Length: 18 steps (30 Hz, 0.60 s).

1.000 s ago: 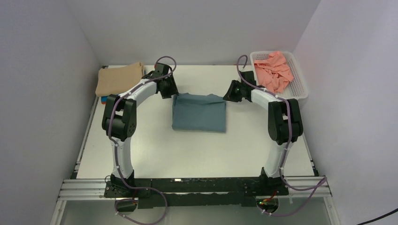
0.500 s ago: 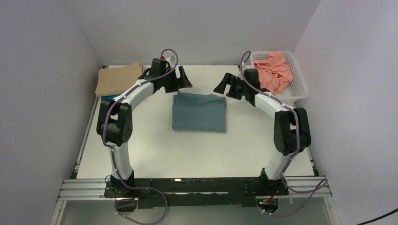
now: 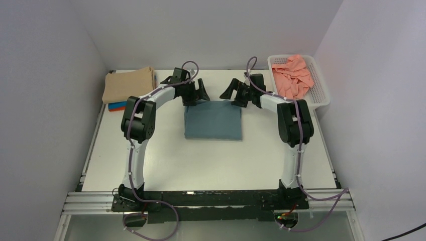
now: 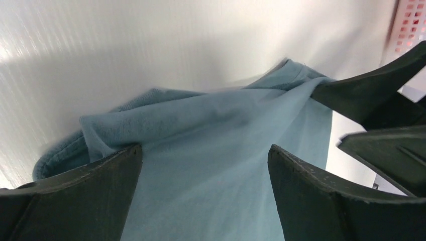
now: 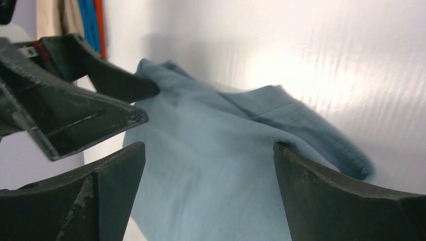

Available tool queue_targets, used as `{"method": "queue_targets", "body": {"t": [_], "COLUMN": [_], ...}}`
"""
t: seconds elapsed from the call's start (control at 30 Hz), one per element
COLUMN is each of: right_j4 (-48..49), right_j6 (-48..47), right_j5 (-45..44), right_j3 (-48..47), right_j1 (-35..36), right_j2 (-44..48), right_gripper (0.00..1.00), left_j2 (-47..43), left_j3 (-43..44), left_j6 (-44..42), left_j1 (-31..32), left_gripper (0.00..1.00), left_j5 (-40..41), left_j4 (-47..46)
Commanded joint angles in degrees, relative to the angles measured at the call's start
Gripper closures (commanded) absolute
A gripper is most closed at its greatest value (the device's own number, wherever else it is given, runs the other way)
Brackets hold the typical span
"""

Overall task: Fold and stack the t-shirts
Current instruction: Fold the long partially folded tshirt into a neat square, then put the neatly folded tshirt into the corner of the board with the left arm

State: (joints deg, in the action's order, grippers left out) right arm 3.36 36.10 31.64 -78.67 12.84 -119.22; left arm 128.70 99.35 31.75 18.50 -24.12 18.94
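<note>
A dusty teal-grey t-shirt (image 3: 213,121) lies folded into a rectangle mid-table. My left gripper (image 3: 195,94) hovers open over its far left corner, and my right gripper (image 3: 232,93) hovers open over its far right corner, tips facing each other. In the left wrist view the teal cloth (image 4: 216,130) spreads below my open left gripper (image 4: 205,155), held by neither finger. The right wrist view shows the same cloth (image 5: 211,125) under my open right gripper (image 5: 208,150). A salmon pink t-shirt (image 3: 294,75) lies crumpled in the basket. A folded tan t-shirt (image 3: 128,84) tops a stack at the back left.
The white perforated basket (image 3: 322,98) stands at the back right corner. Blue and orange cloth (image 3: 116,106) peeks from under the tan stack. White walls close in on the left, back and right. The opposite gripper's fingers (image 4: 371,95) show in each wrist view.
Both grippers opened wide and let go of the teal shirt's far corners. They then swung inward toward each other over the far edge. The shirt now lies flatter.
</note>
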Motion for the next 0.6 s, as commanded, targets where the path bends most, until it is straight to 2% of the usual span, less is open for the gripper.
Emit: {"method": "queue_targets", "body": {"t": [0.0,0.13,0.23,0.43,0.57], "right_j4": [-0.1,-0.1,0.6,-1.1,-3.0], "right_j6": [3.7,5.5,5.7,3.7,3.3], "right_j5": [-5.9,-5.8,-6.1,-12.4,-18.5], "right_j3": [-2.6,1.2,6.1,17.5,20.9], "right_j1": [-0.5,-0.2,0.9,6.6,9.2], "right_j2": [-3.4,-4.2,-1.7,9.1,17.9], "right_gripper": [0.00,0.00,0.00,0.00,0.00], "left_j2": [2.5,1.0,-3.3,-15.6,-23.8], "left_j3": [4.2,-0.8,-9.5,-29.3,-32.4], "left_j6": [-0.3,-0.4,0.6,1.6,0.6], "left_j1": [-1.1,-1.2,-0.8,0.6,1.6], "left_gripper": [0.01,0.01,0.01,0.01,0.01], "left_j5": [5.5,3.7,2.0,2.0,6.0], "left_j4": [4.2,2.2,-2.0,-7.5,-5.9]}}
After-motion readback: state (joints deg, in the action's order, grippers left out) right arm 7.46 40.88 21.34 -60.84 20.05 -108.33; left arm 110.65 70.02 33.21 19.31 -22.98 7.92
